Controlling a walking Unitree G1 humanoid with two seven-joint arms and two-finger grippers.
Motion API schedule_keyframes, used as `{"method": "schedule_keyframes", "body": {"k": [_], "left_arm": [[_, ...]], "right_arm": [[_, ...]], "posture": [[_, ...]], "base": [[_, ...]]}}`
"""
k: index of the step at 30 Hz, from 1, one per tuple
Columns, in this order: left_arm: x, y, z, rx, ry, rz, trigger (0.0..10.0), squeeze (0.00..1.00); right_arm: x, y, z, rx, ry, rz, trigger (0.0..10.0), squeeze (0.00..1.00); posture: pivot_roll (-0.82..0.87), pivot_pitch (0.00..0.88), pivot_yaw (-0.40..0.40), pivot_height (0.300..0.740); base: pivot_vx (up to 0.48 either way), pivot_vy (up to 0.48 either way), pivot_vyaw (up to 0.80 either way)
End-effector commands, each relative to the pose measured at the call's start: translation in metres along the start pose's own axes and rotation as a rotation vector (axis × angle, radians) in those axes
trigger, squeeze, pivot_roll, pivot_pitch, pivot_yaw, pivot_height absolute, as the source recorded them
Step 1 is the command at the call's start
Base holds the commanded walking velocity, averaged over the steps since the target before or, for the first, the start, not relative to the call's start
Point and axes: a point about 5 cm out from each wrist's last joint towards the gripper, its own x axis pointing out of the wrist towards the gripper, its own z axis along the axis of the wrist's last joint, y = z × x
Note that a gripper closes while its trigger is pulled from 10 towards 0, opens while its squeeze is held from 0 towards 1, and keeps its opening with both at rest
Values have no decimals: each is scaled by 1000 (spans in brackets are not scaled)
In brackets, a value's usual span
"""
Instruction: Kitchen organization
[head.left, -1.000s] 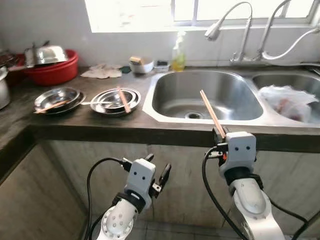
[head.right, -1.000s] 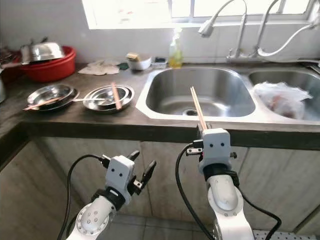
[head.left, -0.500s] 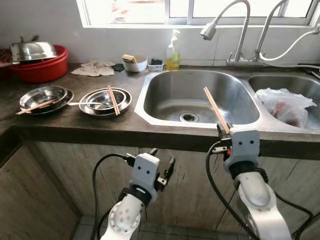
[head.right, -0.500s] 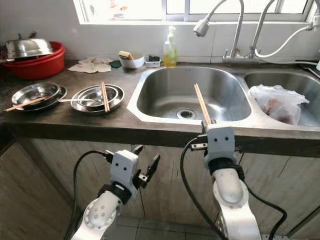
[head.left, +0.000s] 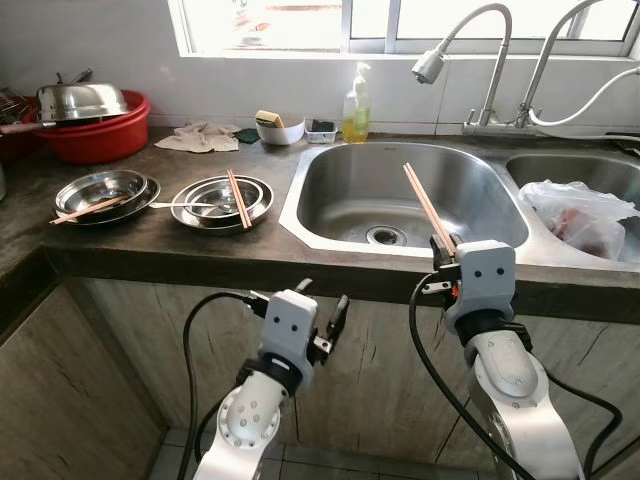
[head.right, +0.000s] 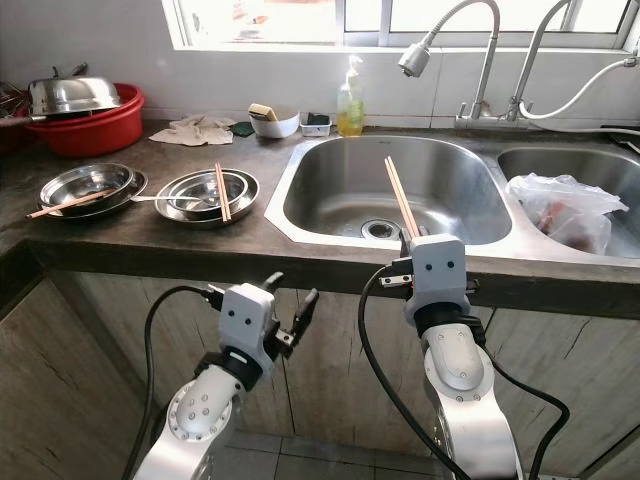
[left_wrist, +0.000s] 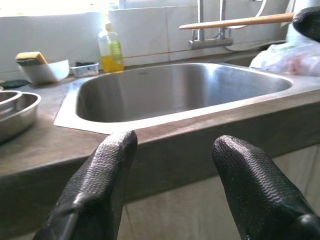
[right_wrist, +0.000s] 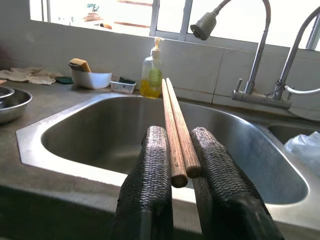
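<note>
wooden chopsticks (right_wrist: 176, 131), a pair of them, sit pinched between the two black fingers (right_wrist: 150, 185) of our right gripper (head.right: 407, 237), which is closed tight on their lower ends; the sticks slant up and away from us, their tips over the steel sink (head.left: 330, 195). our right arm is held just in front of the dark countertop (head.left: 120, 235), at the sink's near edge. our left gripper (head.left: 320, 315) hangs lower, below the counter edge and in front of the cabinet front, with its fingers (left_wrist: 100, 180) spread wide apart and nothing between them. on the counter to our left we see two stacks of steel bowls (head.left: 222, 203): one more pair of chopsticks lies across the nearer stack, and another (head.left: 88, 208) rests across the stack further left. behind them stand a red basin (head.left: 95, 138) with a steel lid on it, a crumpled cloth (head.left: 195, 137), a white bowl holding a sponge (head.left: 280, 128) and a bottle of yellow dish soap (head.left: 355, 105). a plastic bag (head.left: 580, 210) lies in the second sink basin on our right, under the taps (head.left: 470, 50).
</note>
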Motion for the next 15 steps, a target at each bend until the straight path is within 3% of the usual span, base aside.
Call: {"method": "schedule_keyframes", "body": {"k": [1,15], "left_arm": [[2,4,1,21,-7,14,10000,0],[0,3,-4,24,5,-12,10000,0]], "right_arm": [[4,-3,4,0,-24,-5,10000,0],[11,-10,13,-14,-61,-22,10000,0]], "posture": [[-42,0,-26,740],[-49,0,-18,740]], "base": [[349,0,0],[369,-297,0]]}}
